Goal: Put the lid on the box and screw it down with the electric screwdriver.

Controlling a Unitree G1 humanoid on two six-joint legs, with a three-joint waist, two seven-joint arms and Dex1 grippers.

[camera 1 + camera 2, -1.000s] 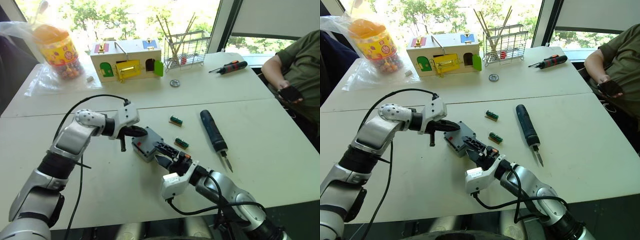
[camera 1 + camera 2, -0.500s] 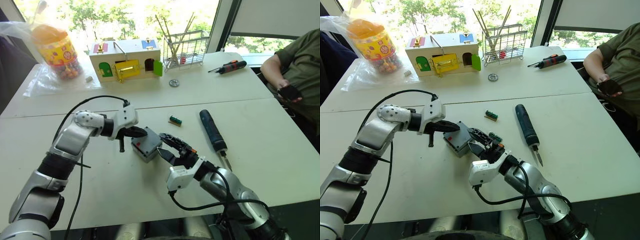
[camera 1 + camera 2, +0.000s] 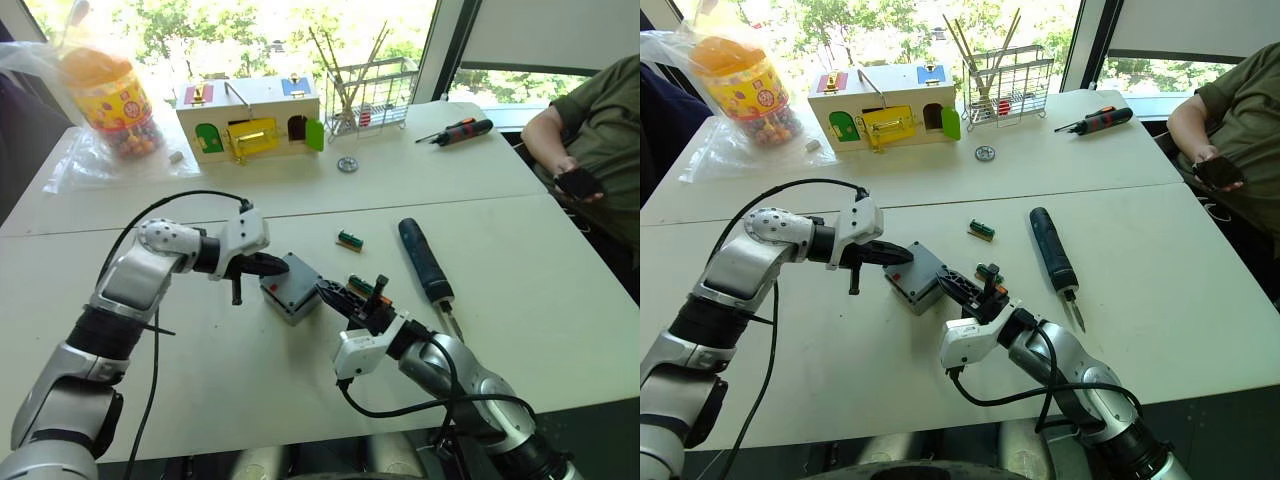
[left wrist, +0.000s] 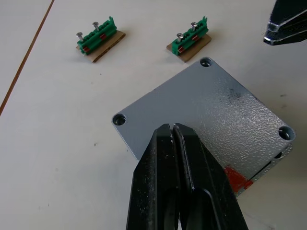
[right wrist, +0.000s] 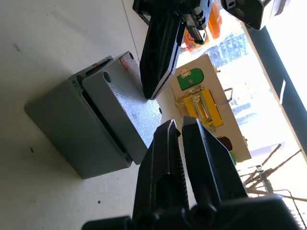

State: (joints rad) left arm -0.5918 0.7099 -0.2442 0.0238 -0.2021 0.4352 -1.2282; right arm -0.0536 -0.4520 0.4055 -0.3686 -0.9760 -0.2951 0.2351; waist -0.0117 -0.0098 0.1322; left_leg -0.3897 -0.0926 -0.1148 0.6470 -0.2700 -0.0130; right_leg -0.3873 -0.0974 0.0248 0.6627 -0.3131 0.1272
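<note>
The grey box (image 3: 287, 296) stands mid-table with the lid (image 4: 206, 115) lying on top, shifted a little off its edges in the right wrist view. A red mark (image 4: 237, 176) shows on the lid's top. My left gripper (image 3: 283, 266) is shut, its tips resting on the lid near one edge. Just right of the box, my right gripper (image 3: 328, 290) is shut on nothing, its tips (image 5: 177, 125) close by the lid's rim. The electric screwdriver (image 3: 425, 262) lies flat on the table to the right, untouched.
Two green terminal blocks (image 3: 349, 240) (image 3: 360, 286) lie right of the box. At the back stand a wooden box with coloured doors (image 3: 252, 118), a wire rack (image 3: 370, 95), a candy jar (image 3: 105, 95) and a hand screwdriver (image 3: 458, 132). A person (image 3: 600, 130) sits at the right.
My right gripper has closed from wide open and drawn slightly off the box's right side. The left gripper stays on the lid.
</note>
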